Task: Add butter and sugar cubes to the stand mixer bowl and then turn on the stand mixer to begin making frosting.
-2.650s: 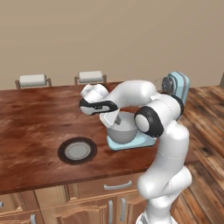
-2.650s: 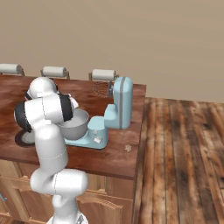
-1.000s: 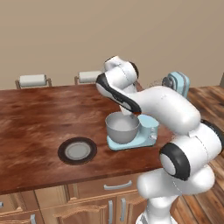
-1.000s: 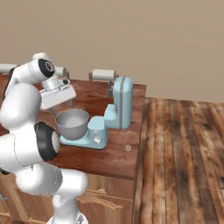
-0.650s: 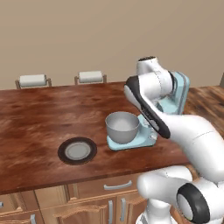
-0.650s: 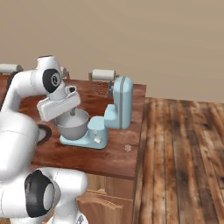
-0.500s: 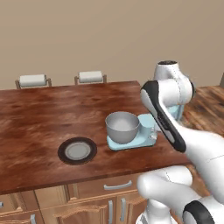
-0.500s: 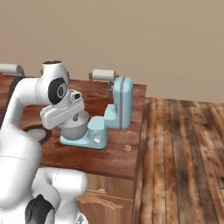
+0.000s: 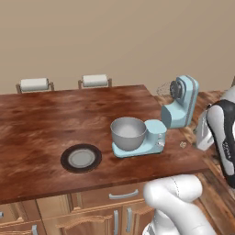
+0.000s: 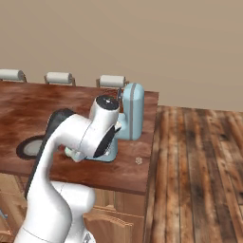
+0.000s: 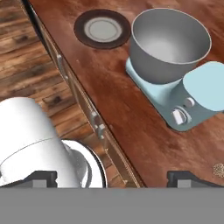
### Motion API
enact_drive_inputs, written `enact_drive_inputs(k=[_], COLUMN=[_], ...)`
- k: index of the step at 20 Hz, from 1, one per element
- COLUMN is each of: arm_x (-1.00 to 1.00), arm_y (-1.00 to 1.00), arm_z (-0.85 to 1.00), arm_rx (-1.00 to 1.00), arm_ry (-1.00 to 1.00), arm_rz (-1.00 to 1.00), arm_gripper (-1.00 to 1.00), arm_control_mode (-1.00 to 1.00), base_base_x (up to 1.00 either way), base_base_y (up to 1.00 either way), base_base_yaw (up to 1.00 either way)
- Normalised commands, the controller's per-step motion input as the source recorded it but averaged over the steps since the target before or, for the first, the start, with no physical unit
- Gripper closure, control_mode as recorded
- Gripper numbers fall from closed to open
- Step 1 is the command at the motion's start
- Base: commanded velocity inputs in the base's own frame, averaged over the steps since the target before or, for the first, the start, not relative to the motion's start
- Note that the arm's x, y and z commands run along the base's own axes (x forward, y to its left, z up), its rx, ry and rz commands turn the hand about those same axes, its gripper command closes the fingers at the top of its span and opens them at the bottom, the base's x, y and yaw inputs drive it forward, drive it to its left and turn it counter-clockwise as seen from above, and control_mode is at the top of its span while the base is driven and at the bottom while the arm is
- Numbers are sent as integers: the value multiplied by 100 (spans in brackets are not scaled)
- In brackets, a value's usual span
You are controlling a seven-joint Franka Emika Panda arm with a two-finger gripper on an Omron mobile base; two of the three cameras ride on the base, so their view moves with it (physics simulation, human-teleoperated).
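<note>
Stand mixer bowl (image 11: 170, 43) interior looks empty; gripper (image 11: 113, 177) fingertips wide apart, mostly cropped.

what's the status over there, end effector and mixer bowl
End effector off the counter edge, holding nothing, open or shut unclear. Stand mixer bowl on the stand mixer base, looks empty. One small cube on the counter beside the mixer.

The wall (image 9: 114, 36) is plain beige. The counter (image 9: 41, 119) is dark reddish wood with cabinets (image 9: 110, 202) below. The floor (image 10: 199, 166) is wooden planks.
</note>
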Motion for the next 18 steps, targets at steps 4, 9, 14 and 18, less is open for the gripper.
enact_drive_inputs(k=[4,9,14,18], arm_x=[1,8,31,61], arm_y=[-85,-72,-52,-34], arm_z=[-4,-24,-46,-31], arm_rx=[36,35,29,22], arm_ry=[-6,-1,0,0], arm_rz=[0,0,0,0], arm_gripper=[-100,-100,-100,-100], arm_control_mode=[-100,-100,-100,-100], base_base_x=[0,0,0,0], base_base_y=[0,0,0,0], base_base_yaw=[0,0,0,0])
